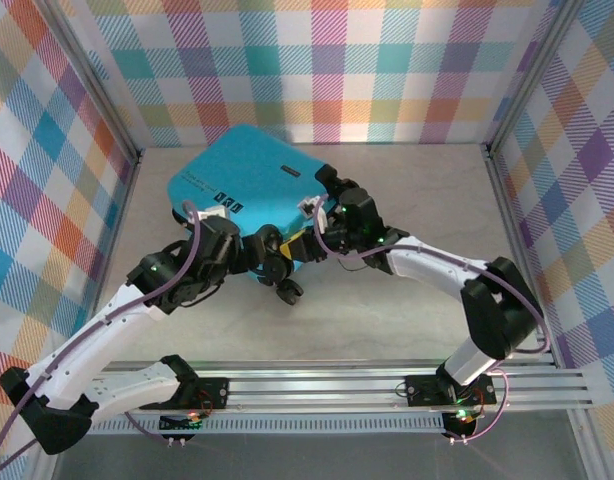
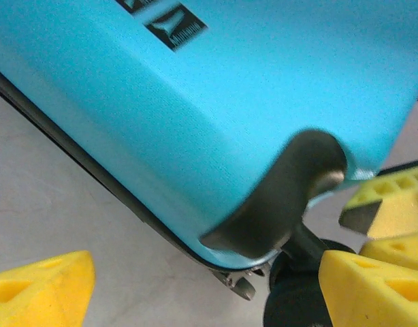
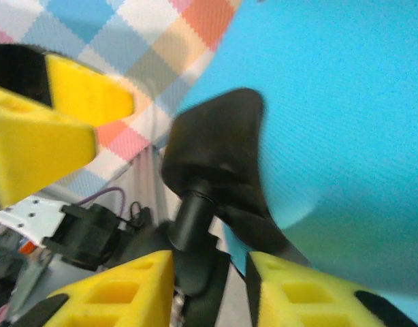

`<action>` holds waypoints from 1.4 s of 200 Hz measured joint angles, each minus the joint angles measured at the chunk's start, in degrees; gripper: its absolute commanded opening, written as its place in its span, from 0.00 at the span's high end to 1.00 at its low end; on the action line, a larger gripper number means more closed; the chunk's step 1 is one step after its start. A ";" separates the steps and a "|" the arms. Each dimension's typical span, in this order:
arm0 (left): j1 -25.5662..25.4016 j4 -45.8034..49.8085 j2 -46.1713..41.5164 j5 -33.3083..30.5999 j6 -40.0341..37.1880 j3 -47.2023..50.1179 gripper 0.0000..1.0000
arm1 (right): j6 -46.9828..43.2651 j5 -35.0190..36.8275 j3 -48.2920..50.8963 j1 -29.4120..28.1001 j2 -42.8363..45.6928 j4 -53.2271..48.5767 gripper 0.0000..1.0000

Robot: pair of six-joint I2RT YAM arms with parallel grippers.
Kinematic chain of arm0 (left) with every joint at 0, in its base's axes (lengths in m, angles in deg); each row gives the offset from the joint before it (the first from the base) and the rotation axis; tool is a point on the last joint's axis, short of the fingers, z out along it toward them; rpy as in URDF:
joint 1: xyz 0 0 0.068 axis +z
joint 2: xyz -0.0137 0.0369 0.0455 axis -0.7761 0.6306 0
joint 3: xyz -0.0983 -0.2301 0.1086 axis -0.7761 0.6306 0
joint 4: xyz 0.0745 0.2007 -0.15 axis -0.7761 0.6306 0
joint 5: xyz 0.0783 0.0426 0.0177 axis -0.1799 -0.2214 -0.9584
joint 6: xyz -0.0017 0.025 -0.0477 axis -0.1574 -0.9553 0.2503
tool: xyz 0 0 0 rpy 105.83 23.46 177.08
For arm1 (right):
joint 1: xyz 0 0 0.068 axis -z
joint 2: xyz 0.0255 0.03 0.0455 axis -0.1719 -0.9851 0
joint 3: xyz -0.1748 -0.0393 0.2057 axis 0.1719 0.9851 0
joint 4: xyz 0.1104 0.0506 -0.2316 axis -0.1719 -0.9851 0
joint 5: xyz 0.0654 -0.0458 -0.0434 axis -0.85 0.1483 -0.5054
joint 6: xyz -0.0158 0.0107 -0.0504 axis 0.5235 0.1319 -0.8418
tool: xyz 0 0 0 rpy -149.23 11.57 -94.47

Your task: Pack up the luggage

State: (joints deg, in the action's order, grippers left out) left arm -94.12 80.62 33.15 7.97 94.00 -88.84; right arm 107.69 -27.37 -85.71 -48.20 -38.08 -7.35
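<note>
1. My left claw (image 2: pixel 205 272) is open, its yellow fingers (image 2: pixel 39 286) spread wide and holding nothing.
2. Between them, toward 12 o'clock in my left wrist view, is a rounded corner of the luggage (image 2: pixel 216 102). Its black wheel well (image 2: pixel 291 191) is at 2 o'clock.
3. My right claw (image 3: pixel 209 272) has a yellow finger on each side of a black wheel (image 3: pixel 195 269). I cannot tell whether they pinch it or just stand beside it.
4. From above, the luggage lies closed on the table (image 1: pixel 387 320), turquoise shell up, toward 12 o'clock from my bases.
5. My left claw is at its 6 o'clock corner and my right at its 4 o'clock edge, near each other.
6. Plaid walls (image 1: pixel 327 60) stand at 9, 12 and 3 o'clock.
</note>
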 measured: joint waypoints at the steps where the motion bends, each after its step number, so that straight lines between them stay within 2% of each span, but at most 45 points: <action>1: -0.35 0.00 0.04 -0.09 0.20 0.02 0.14 | -0.11 0.31 0.44 0.04 0.37 -0.04 0.59; 44: -7.65 -0.07 6.38 -1.70 4.55 -0.57 0.14 | -0.33 13.00 11.08 0.74 15.10 -2.08 0.54; 72: -9.79 0.00 12.94 -2.08 5.18 -3.65 0.14 | -0.48 19.65 16.06 0.74 23.65 -2.25 0.53; 96: -10.67 -0.13 15.32 -2.10 6.01 -5.49 0.14 | -0.39 23.08 20.98 0.74 26.62 -1.88 0.54; 165: -10.71 -0.52 18.18 -2.34 8.68 -6.38 0.14 | -1.22 26.84 29.46 -2.67 25.94 2.34 0.55; 210: -10.71 -0.57 20.00 -2.73 13.29 -6.38 0.14 | -7.69 33.09 34.45 -11.06 23.08 11.19 0.59; 239: -10.71 -0.61 21.31 -2.95 15.87 -6.38 0.15 | -11.47 37.77 35.30 -16.46 17.03 19.30 0.63; 280: -10.71 -0.61 23.82 -2.97 17.38 -7.10 0.20 | -15.32 45.77 34.45 -22.88 1.62 34.32 0.67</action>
State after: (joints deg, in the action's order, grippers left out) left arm -104.83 80.01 56.98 5.00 111.38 -95.94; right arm 92.37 18.40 -51.27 -71.09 -36.46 26.97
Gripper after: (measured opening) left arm 0.825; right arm 0.339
